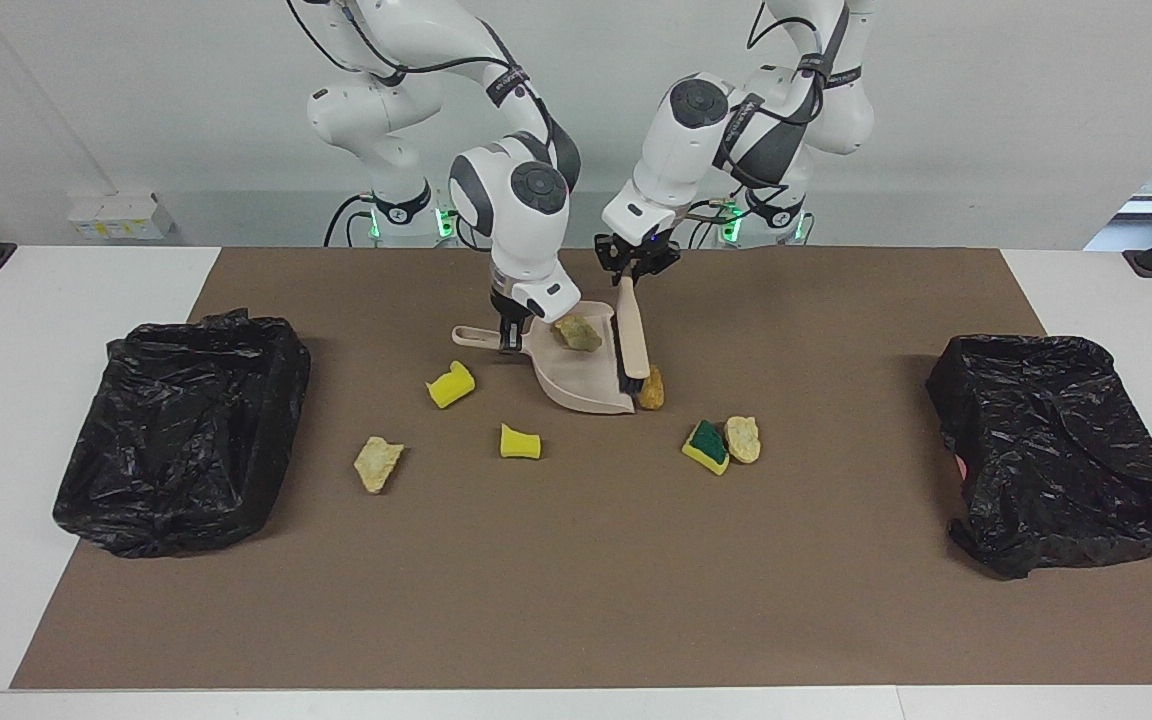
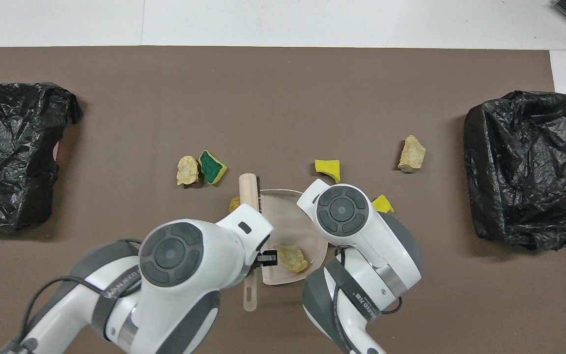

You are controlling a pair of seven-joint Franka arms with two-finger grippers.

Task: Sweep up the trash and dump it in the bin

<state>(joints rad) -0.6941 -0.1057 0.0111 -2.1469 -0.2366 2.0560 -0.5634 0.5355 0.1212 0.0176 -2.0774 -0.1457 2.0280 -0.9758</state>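
Now left gripper (image 1: 635, 277), jaws pinching brush (image 1: 632, 338), is working brown lump (image 1: 651, 388) beside dustpan (image 1: 581, 380); right gripper (image 1: 510, 335), pinching its handle, should brace it flat.

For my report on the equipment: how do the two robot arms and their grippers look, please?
Both arms, the left arm and the right arm, have glossy white shells with dark grey joint sections and round grey end caps. Black cables run along them, and white lettering marks the bands. The left gripper and the right gripper are small and black.
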